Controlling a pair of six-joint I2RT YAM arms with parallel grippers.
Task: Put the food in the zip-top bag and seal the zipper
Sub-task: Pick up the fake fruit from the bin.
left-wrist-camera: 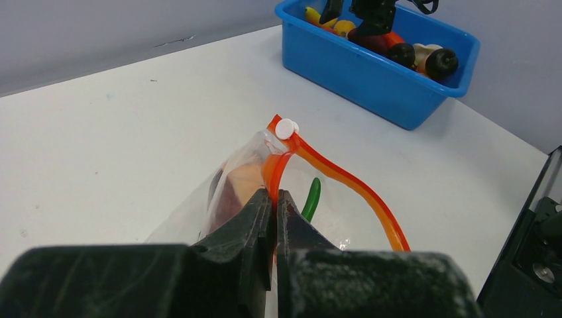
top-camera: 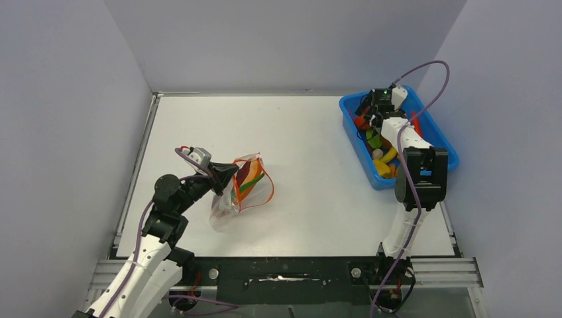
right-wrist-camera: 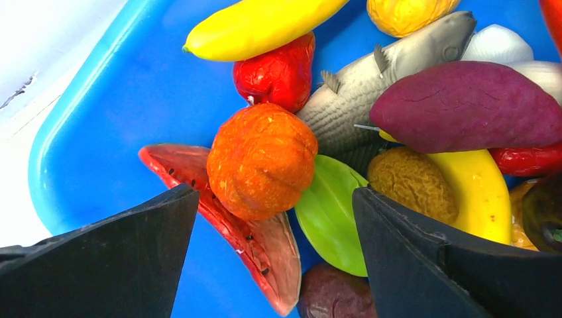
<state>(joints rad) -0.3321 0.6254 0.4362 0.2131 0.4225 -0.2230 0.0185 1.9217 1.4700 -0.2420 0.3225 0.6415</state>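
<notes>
Gripping the zipper (left-wrist-camera: 331, 173), left pincer (left-wrist-camera: 274, 199) clenched; right pincer (right-wrist-camera: 275, 192) released astride orange fruit (right-wrist-camera: 262, 159), clear only wrist-close

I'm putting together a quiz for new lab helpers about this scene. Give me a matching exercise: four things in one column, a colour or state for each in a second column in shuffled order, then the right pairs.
Column one
1. left claw
2. right claw
3. bag
4. tray

Column two
A. blue, with a grey fish in it
B. open above a round orange fruit
C. shut on the orange zipper strip
D. see-through, with a green piece inside

Pairs: 1-C, 2-B, 3-D, 4-A
</notes>
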